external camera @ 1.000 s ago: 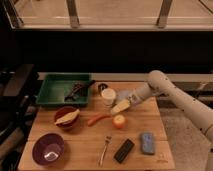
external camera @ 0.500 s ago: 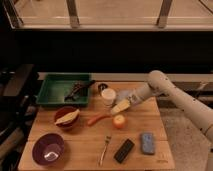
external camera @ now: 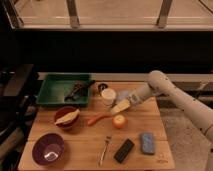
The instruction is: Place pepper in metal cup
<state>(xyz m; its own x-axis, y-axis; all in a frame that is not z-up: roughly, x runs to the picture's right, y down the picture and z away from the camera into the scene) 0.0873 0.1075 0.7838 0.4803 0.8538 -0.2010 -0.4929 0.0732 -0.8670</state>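
The pepper [external camera: 96, 119] is slim and orange-red and lies flat on the wooden table [external camera: 85, 137], between the red bowl and the round fruit. The metal cup [external camera: 108, 97] stands upright just behind it, to the right of the green tray. My gripper [external camera: 121, 106] hangs low over the table, right of the cup and just above and right of the pepper's far end. It holds nothing that I can see. The arm [external camera: 165, 90] reaches in from the right.
A round yellow-orange fruit [external camera: 119, 121] sits right below the gripper. A red bowl [external camera: 66, 117] holds a pale yellow strip. A green tray [external camera: 64, 90] holds dark items. A purple bowl [external camera: 48, 149], fork [external camera: 104, 149], black block [external camera: 124, 150] and blue sponge [external camera: 147, 143] lie along the front.
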